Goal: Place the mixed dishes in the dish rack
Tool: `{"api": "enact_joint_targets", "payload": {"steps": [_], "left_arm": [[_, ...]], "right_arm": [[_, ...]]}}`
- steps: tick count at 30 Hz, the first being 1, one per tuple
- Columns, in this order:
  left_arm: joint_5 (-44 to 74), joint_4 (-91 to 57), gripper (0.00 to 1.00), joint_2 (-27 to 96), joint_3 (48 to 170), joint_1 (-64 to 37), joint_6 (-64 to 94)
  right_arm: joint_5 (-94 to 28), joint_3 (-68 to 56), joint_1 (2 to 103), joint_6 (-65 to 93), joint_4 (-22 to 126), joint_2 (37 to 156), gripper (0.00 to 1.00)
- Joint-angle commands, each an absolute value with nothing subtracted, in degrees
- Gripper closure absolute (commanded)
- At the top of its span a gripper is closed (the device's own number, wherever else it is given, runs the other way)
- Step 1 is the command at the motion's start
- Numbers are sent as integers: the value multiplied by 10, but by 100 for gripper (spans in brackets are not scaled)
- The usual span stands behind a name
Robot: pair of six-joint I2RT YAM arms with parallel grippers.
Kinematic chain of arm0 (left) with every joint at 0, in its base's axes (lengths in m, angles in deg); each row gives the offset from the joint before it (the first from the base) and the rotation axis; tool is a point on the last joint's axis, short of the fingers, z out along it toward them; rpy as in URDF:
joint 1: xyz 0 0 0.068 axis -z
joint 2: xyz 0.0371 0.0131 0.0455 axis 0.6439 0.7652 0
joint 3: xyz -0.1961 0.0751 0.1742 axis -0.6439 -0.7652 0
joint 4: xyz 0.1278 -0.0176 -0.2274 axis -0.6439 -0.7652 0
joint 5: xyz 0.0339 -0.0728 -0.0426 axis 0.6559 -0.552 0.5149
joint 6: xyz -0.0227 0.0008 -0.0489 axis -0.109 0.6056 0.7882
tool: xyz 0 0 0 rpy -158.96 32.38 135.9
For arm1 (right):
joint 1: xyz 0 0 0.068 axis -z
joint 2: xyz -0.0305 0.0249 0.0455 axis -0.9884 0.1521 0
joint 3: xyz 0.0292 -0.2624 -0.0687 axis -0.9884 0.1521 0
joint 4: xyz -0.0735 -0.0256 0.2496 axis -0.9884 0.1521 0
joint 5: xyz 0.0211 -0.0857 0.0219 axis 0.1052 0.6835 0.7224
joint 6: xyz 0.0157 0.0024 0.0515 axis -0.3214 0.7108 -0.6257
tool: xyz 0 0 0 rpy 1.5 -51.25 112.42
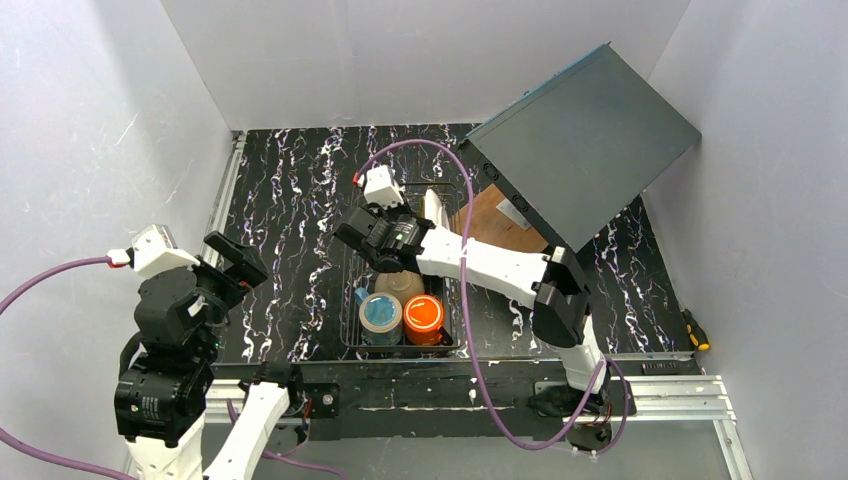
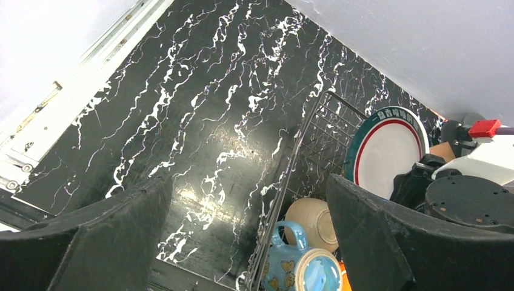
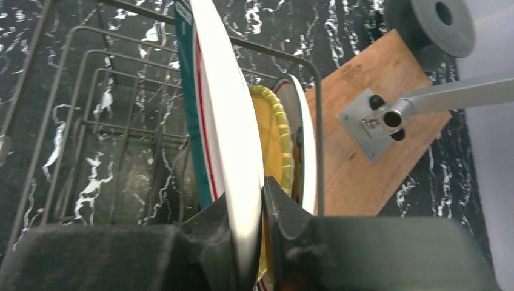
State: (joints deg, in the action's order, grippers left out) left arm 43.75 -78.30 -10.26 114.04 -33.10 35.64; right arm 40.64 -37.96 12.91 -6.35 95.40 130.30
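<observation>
- The right end effector (image 3: 248, 209) is closed on the near rim of the white plate (image 3: 215, 103), with one finger on each face.
- That plate stands on edge in the rack (image 3: 91, 91) and has red and teal bands round its border.
- Just behind it, also on edge, is the yellow plate (image 3: 273, 136). Behind that is a third plate (image 3: 305, 151) with a white face (its border looks red and green, but little of it shows).
- The rack sits on the black marbled tabletop (image 1: 290, 200), close to the near edge and between the two arms.
- The rack's near end holds the blue mug (image 1: 381, 315) on the left and the orange mug (image 1: 424, 318) on the right, side by side.
- The bowl (image 2: 312, 221) lies tilted just beyond the mugs, between them and the plates.
- The left end effector (image 2: 248, 179) is spread wide and holds nothing. It hangs over bare tabletop to the left of the rack, apart from it.
- The board (image 3: 363, 163) lies flat on the tabletop just past the plates, by the rack's far right corner.
- A grey panel (image 1: 580, 145) slants above the board and hides part of it from the top camera.
- A metal bracket (image 3: 370, 121) with a rod running off it shows over the board.
</observation>
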Motion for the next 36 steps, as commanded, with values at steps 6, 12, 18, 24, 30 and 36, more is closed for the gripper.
{"api": "enact_joint_targets", "payload": {"steps": [6, 12, 18, 24, 30, 36], "left_arm": [[440, -779, 3, -94, 1129, -327, 357], [438, -778, 4, -91, 1131, -328, 358], [431, -776, 4, -86, 1131, -328, 359], [425, -770, 4, -82, 1129, -327, 365], [407, -761, 5, -77, 1120, -328, 377], [388, -758, 6, -69, 1119, -328, 386]], "right_arm": [[328, -428, 124, -70, 950, 1319, 59], [318, -427, 124, -74, 954, 1315, 55], [280, -426, 124, -49, 950, 1278, 40], [219, -336, 123, 15, 850, 1162, 13], [192, -281, 124, 50, 790, 1063, 3], [138, -247, 124, 85, 751, 1038, 2]]}}
